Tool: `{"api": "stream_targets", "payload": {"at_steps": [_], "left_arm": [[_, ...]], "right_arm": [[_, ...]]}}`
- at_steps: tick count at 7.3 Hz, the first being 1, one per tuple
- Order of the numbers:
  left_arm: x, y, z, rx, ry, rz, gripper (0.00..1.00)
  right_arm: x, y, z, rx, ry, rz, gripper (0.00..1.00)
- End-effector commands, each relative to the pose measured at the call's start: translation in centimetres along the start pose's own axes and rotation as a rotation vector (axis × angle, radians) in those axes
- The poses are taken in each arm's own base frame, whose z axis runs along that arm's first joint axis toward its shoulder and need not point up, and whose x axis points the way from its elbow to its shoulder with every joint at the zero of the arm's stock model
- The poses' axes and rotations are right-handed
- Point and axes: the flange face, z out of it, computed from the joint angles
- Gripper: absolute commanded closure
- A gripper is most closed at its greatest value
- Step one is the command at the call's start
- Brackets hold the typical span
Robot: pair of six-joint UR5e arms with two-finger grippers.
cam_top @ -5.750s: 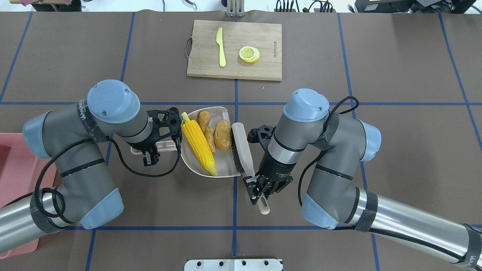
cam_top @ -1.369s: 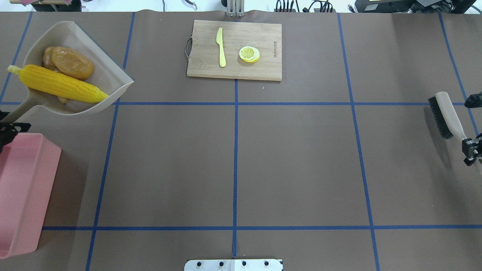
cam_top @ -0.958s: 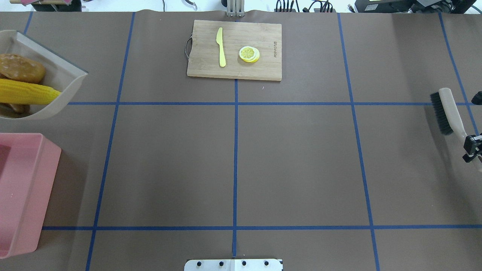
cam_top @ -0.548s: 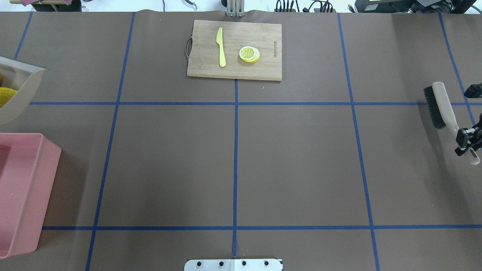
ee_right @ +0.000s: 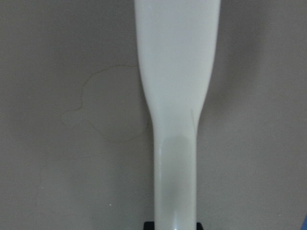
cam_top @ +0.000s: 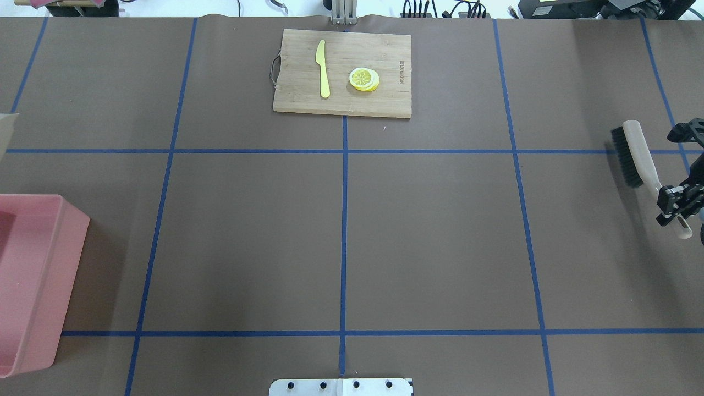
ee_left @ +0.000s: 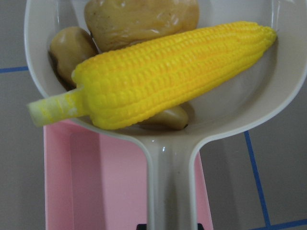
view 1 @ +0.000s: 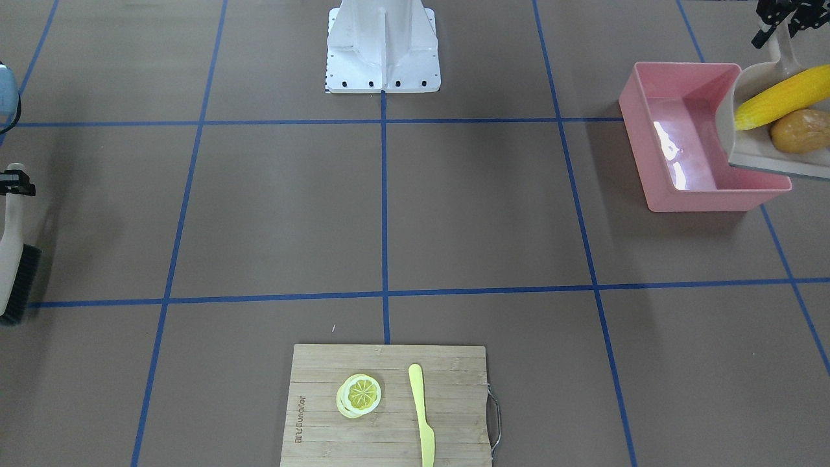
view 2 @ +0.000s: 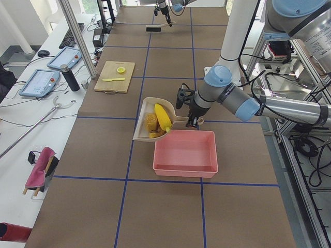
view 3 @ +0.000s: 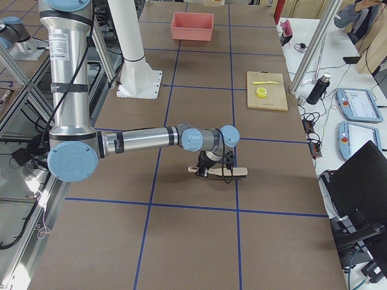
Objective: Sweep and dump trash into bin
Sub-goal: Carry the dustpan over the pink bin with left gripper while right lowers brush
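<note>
My left gripper [view 1: 783,29] is shut on the handle of the beige dustpan [view 1: 746,139]. It holds the pan in the air over the far edge of the pink bin [view 1: 674,152]. In the pan lie the yellow corn cob [ee_left: 168,76], the brown potato [ee_left: 144,19] and the tan ginger root [ee_left: 69,48], partly under the corn. The bin [ee_left: 105,187] shows below the pan in the left wrist view. Its inside shows nothing in it. My right gripper [cam_top: 676,202] is shut on the handle of a beige brush [cam_top: 630,154] at the table's right end.
A wooden cutting board [cam_top: 385,99] lies at the far middle with a lemon slice [cam_top: 363,78] and a pale yellow knife [cam_top: 322,69] on it. The robot's white base [view 1: 382,45] stands at the near middle edge.
The dustpan with the trash has moved left, almost out of the overhead view, toward the bin. My right gripper has shifted the brush far to the right and farther from the robot.
</note>
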Motion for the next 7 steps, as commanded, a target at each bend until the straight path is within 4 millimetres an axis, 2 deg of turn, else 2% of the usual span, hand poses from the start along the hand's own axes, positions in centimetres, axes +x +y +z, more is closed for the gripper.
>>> {"api": "stream_targets", "payload": {"at_steps": [1,2,3,4,5,6,7], "left_arm": [[-1.1,2.4,-0.7,-0.045,-0.019,-0.055,1.00],[-1.8,4.2,-0.9,-0.052,-0.023,-0.063,1.00],[-2.7,5.9,-1.1,-0.050,-0.020,-0.063,1.00],[-3.3,7.0,-0.6,-0.077,0.021,-0.072,1.00],[-6.2,7.4,1.6,-0.056,0.076,-0.065,1.00],[-8.6,8.6,2.8,-0.030,0.108,-0.066,1.00],[-8.6,8.6,2.7,-0.026,0.110,-0.065,1.00]], "right_arm": [[-0.3,0.0,0.2,-0.008,-0.005,0.002,0.85],[-0.4,0.0,0.5,-0.013,-0.004,0.000,0.80],[-0.4,0.0,0.5,-0.013,-0.002,-0.001,0.61],[-0.5,0.0,0.7,-0.016,0.000,-0.004,0.57],[-0.5,0.0,0.7,-0.016,0.000,-0.004,0.52],[-0.6,0.0,0.7,-0.017,0.001,-0.005,0.45],[-0.5,0.0,0.8,-0.017,0.002,-0.006,0.05]]}}
